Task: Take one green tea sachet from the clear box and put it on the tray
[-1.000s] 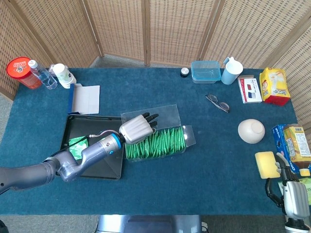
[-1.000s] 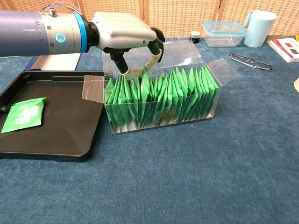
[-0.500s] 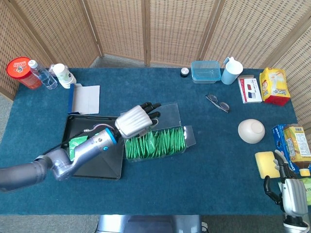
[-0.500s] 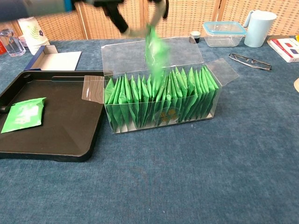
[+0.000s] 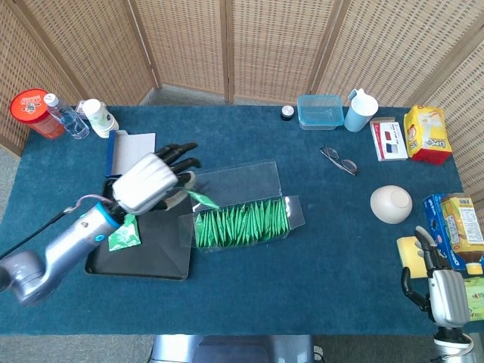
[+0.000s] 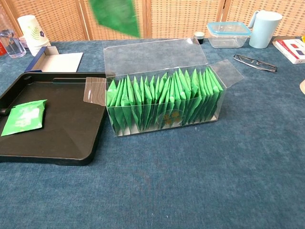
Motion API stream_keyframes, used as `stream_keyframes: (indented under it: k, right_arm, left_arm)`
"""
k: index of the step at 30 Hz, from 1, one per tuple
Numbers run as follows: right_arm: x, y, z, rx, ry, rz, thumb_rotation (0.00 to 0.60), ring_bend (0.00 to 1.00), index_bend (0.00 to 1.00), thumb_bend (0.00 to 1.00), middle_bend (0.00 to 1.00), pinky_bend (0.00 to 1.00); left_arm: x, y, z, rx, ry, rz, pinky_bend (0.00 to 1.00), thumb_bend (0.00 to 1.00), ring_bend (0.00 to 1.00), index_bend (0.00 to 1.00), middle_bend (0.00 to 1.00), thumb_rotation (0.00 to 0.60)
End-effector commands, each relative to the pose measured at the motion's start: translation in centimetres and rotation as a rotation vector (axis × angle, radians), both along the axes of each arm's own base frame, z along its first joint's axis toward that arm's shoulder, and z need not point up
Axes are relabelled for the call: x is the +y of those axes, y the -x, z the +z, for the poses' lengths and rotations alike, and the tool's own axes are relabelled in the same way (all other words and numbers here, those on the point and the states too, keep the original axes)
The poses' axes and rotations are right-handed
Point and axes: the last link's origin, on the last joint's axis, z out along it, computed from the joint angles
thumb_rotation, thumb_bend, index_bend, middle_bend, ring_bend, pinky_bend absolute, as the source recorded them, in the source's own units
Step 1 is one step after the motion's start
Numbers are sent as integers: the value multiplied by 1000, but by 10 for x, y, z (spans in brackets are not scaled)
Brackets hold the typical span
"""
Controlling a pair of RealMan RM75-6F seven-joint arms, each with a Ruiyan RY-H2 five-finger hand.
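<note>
Overhead, we are seeing our left hand (image 5: 151,181) pinching one green sachet (image 5: 203,201) between clear box (image 5: 243,219) and tray (image 5: 162,257); right hand (image 5: 440,291) idling empty, fingers apart. Chest-level, sachet is hanging high; placing remains.

head: high, looking down | chest: low, close (both show clear box (image 5: 240,219) (image 6: 162,98))

Sachet (image 6: 116,16) now lifted above clear box's left end
</note>
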Motion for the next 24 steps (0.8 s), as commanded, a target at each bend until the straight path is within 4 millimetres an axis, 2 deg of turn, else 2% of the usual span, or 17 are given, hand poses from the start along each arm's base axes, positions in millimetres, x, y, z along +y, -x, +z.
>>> stream_keyframes:
  k: [1, 7, 10, 13, 21, 24]
  right_arm:
    - [-3, -3, -1, 3, -12, 12, 147, 240, 57, 583, 112, 320]
    - [-10, -10, -6, 8, -32, 31, 147, 240, 57, 583, 112, 320]
    - [-11, -12, -8, 11, -40, 34, 148, 240, 56, 584, 112, 320]
    - [-11, -13, -9, 14, -42, 28, 146, 240, 56, 584, 112, 320]
    - [-9, -14, -8, 17, -35, 18, 147, 240, 56, 583, 112, 320]
    - [-9, -14, -8, 17, -34, 14, 147, 240, 57, 584, 112, 320]
  left_arm:
    - [-11, 25, 5, 36, 2, 58, 202, 410, 108, 692, 302, 600]
    - [-18, 69, 7, 83, 12, 181, 202, 410, 108, 692, 302, 600]
    - [-16, 97, 6, 138, 5, 258, 202, 410, 108, 691, 302, 600]
    - [-10, 114, -2, 163, 28, 317, 202, 410, 107, 687, 302, 600]
    - [1, 127, -24, 212, 58, 345, 203, 410, 106, 680, 301, 600]
    - [6, 130, -29, 242, 55, 349, 203, 410, 86, 595, 262, 600]
